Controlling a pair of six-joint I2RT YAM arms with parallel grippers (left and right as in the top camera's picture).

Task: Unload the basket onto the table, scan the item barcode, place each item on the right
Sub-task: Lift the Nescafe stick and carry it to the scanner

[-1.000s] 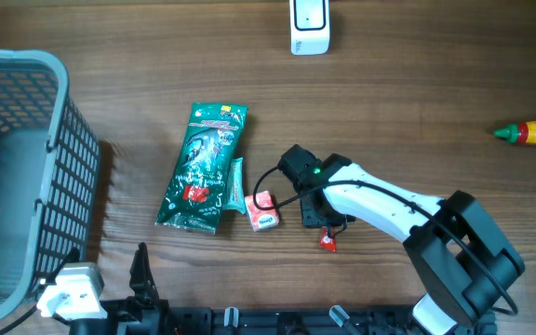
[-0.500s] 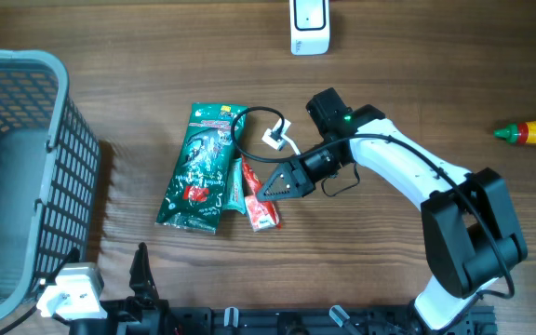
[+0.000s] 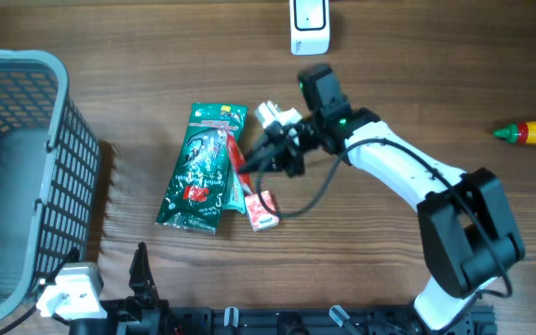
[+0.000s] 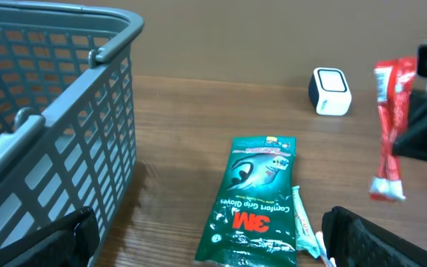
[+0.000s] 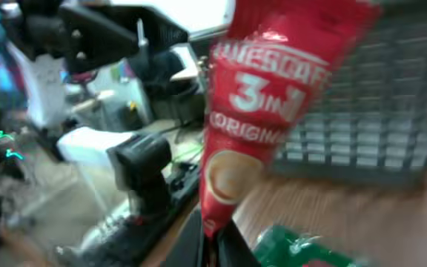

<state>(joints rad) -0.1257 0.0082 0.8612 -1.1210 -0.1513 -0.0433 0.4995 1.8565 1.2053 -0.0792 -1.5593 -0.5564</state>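
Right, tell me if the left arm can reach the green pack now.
Probably yes. The left tool is open, and the green pack lies straight ahead on the table with nothing between; the basket stands off to its left.

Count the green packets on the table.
2: the 3M glove pack, lying flat, and a slim green sachet alongside its right edge. Others could be hidden under them.
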